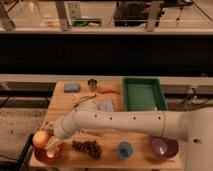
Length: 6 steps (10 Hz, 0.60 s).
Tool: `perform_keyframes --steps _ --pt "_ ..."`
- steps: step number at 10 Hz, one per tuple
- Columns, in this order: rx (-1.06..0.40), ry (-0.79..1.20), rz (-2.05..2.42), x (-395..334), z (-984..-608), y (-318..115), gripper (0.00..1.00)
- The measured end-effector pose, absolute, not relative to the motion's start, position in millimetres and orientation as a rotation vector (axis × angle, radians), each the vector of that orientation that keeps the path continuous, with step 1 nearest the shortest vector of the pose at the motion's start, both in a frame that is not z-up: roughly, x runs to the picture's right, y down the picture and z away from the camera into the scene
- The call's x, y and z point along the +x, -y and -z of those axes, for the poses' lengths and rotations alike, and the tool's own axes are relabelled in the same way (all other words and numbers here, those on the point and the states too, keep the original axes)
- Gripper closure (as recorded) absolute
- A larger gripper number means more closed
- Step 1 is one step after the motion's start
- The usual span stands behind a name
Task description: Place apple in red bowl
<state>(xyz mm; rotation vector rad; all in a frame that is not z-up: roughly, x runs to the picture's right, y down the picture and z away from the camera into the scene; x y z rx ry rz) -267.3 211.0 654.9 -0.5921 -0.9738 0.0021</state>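
The apple (39, 138), red-orange with a yellowish patch, is at the tip of my gripper (46, 137) at the table's front left corner. The gripper is open, with the apple just above the left rim of the red bowl (49, 154). The bowl stands on the wooden table (62, 107), partly hidden by the gripper. My white arm (120, 122) reaches in from the right, across the middle of the table.
Dark grapes (87, 147) lie just right of the bowl, then a blue cup (125, 149) and a purple bowl (163, 146). A green tray (144, 94), an orange carrot-like thing (109, 90), a metal cup (92, 84) and a blue sponge (71, 87) are at the back.
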Motion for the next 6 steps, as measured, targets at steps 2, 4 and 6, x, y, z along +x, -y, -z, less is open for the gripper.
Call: perform_keyframes --steps 2,4,6 --pt "-0.592 0.972 -0.002 -267.1 -654.4 -211.1 0.2" --pt "-0.581 0.97 -0.005 -266.2 -653.0 -209.7 0.2" --pt "-0.542 0.957 -0.01 -260.7 -646.6 -203.5 0.2"
